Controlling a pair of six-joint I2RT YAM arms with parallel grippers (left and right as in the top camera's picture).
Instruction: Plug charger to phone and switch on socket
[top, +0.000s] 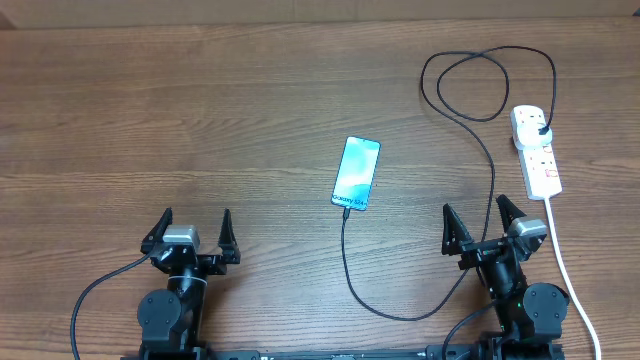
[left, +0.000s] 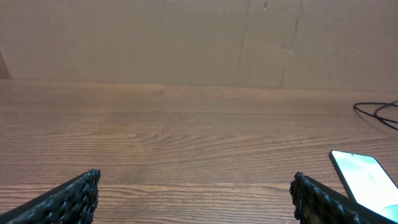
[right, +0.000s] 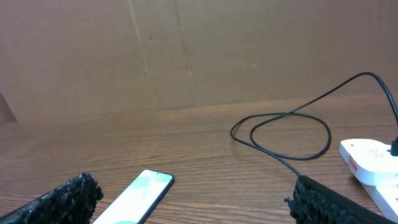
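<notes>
You have: phone (top: 357, 174) flat on worktop (top: 200, 120), reachable by either arm; charger (top: 345, 255) tip at its near edge, plug seated in socket (top: 537, 152); left pincer (top: 195, 216), right pincer (top: 475, 207) spread, empty.

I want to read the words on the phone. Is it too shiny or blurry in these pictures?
Overhead: the phone is evenly lit and sharp-edged with no glare, and the tiny writing at its near end reads "Galaxy S24+". Left wrist: only part of it shows at the right edge, the screen washed out pale. Right wrist: it lies at a flat slant, with no words readable.
</notes>
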